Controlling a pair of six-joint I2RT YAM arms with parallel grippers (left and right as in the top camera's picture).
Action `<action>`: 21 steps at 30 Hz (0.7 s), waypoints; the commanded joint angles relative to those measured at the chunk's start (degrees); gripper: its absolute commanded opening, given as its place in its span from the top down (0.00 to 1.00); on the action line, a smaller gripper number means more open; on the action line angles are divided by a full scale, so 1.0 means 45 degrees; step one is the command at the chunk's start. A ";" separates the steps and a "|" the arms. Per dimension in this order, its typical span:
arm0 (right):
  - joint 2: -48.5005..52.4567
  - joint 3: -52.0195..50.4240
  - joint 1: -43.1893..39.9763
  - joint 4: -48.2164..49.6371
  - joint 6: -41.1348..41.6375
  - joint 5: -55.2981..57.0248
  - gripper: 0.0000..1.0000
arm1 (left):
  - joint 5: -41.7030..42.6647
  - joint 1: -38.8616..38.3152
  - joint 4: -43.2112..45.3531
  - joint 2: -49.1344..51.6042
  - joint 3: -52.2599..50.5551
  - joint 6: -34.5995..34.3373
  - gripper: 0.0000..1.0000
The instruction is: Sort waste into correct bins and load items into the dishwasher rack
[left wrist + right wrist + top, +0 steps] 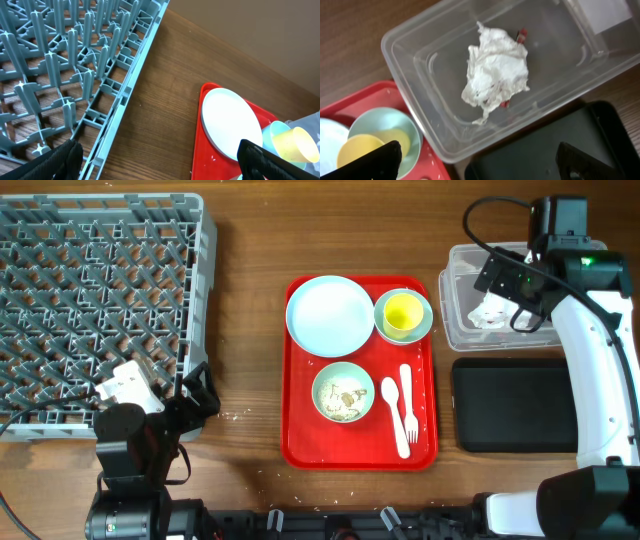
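Two grippers: left gripper [160, 162] and right gripper [477, 165] both spread wide, empty.
Tissue [495, 75]: inside clear tub [410, 55], far right corner of table [250, 240].
Rack [100, 290]: far left corner.

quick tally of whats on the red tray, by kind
plate: 1
yellow cup: 1
bowls: 2 (bowl with scraps, bowl under the cup)
spoon: 1
fork: 1
total: 6

Grey rack [90, 290], red tray [310, 442], plate [329, 315], clear tub [456, 292]
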 commanded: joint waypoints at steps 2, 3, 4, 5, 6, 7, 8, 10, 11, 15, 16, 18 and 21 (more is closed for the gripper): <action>-0.0257 0.0063 -0.0029 -0.0306 0.0044 -0.0714 0.00 | -0.0121 0.0058 0.0039 0.0005 0.0209 0.0238 0.00; -0.0257 0.0063 -0.0029 -0.0423 0.0039 -0.0709 0.00 | -0.0121 0.0058 0.0039 0.0005 0.0209 0.0238 0.00; -0.0257 0.0063 -0.0029 -0.0695 0.0039 -0.0709 0.00 | -0.0121 0.0058 0.0039 0.0005 0.0209 0.0238 0.00; -0.0257 0.0063 -0.0029 -0.0855 0.0034 -0.0704 0.00 | -0.0121 0.0058 0.0039 0.0005 0.0209 0.0238 0.00; -0.0262 0.0063 -0.0029 -0.0996 0.0049 -0.0704 0.00 | -0.0121 0.0058 0.0039 0.0005 0.0209 0.0238 0.00; -0.0262 0.0063 -0.0029 -0.1117 0.0049 -0.0704 0.00 | -0.0121 0.0058 0.0039 0.0005 0.0209 0.0238 0.00; -0.0262 0.0063 -0.0029 -0.1205 0.0097 -0.0704 0.00 | -0.0121 0.0058 0.0039 0.0005 0.0209 0.0238 0.00; -0.0340 0.0063 -0.0029 -0.1316 0.0146 -0.0695 0.00 | -0.0121 0.0058 0.0039 0.0005 0.0209 0.0238 0.00; -0.0393 0.0063 -0.0029 -0.1360 0.0311 -0.0627 0.00 | -0.0121 0.0058 0.0039 0.0005 0.0209 0.0238 0.00; -0.1078 0.0063 -0.0029 -0.1627 0.1608 0.0155 0.00 | -0.0121 0.0058 0.0039 0.0005 0.0209 0.0238 0.00; -0.1273 0.0063 -0.0029 -0.1685 0.1797 0.0398 0.00 | -0.0121 0.0058 0.0039 0.0005 0.0209 0.0238 0.00; -0.1865 0.0063 -0.0029 -0.1739 0.1860 0.0505 0.00 | -0.0121 0.0058 0.0039 0.0005 0.0209 0.0238 0.00; -0.2341 0.0063 -0.0029 -0.2195 0.1875 0.0505 0.00 | -0.0121 0.0058 0.0039 0.0005 0.0209 0.0238 0.00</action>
